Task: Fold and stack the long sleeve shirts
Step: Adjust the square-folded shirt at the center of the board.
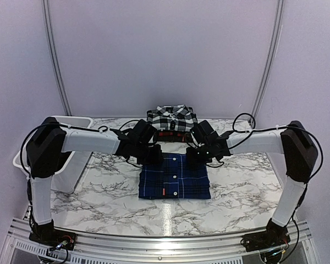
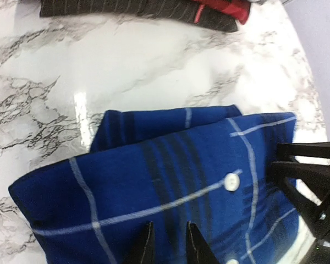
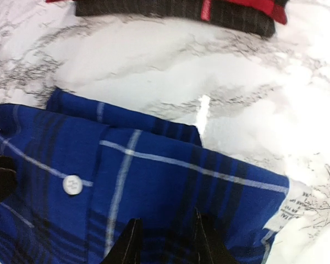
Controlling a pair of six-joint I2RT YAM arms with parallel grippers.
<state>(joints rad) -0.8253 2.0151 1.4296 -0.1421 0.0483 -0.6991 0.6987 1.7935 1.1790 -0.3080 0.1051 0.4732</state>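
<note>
The royal blue plaid shirt (image 1: 175, 179) lies folded on the marble table's middle, buttons up. It fills the left wrist view (image 2: 154, 165) and the right wrist view (image 3: 154, 165). My left gripper (image 1: 154, 158) (image 2: 166, 225) is over its far left part and my right gripper (image 1: 195, 157) (image 3: 166, 220) over its far right part. Each has its jaws nearly closed with blue cloth below them. Behind it, the folded black-and-white check shirt (image 1: 172, 117) lies on the red-and-black shirt (image 1: 170, 133), whose near edge shows in the wrist views (image 2: 225, 11) (image 3: 264, 11).
A white plastic tub (image 1: 71, 120) stands at the table's left edge, beside the left arm. A strip of bare marble (image 1: 173, 144) separates the blue shirt from the stack. A metal rail (image 1: 165, 239) runs along the near edge.
</note>
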